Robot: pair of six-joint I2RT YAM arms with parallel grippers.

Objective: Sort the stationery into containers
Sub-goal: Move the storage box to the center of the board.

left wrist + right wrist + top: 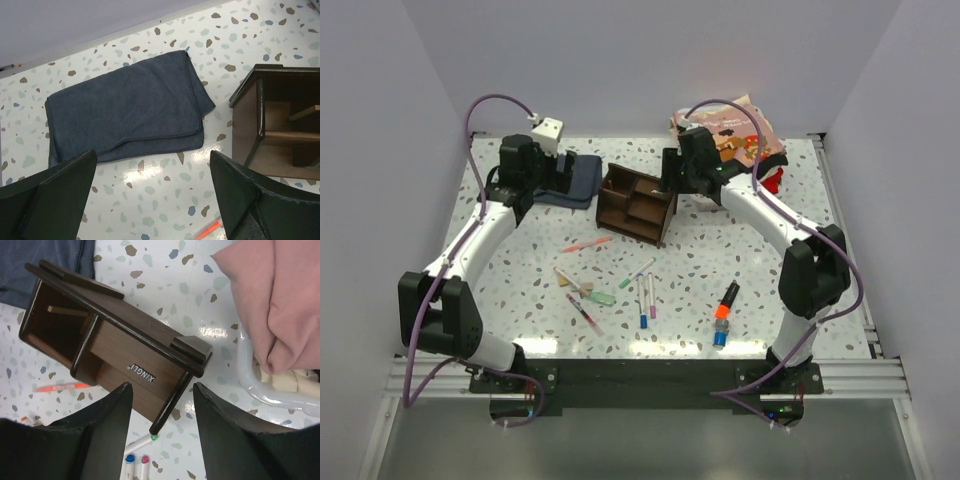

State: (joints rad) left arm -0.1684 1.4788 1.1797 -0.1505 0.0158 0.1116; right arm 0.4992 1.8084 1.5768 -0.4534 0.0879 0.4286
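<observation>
A speckled white table is seen from above, and its far side is reached by the left arm and the right arm. The left gripper is spread fully wide above the table, beside a dark blue folded cloth; nothing is held or touched by it. The right gripper is held over the right end of the organiser with its fingers apart. Bare table is seen between the right finger and the wood, so no grip is shown. A white bin filled with pink clothes is placed just right of that gripper.

The dark brown organiser is set between the two grippers. Its long axis runs left to right, slanting nearer on the right, and its compartments are seen open.

The stationery is scattered on the table nearer the bases:
- One black-orange marker is slanted, with its black end farther away.
- Six thin pens are counted. A blue-capped pen and a pink-capped pen are laid parallel, near to far.
- One pale green eraser is seen.
- One tiny blue-capped bottle is placed just nearer than the marker.
</observation>
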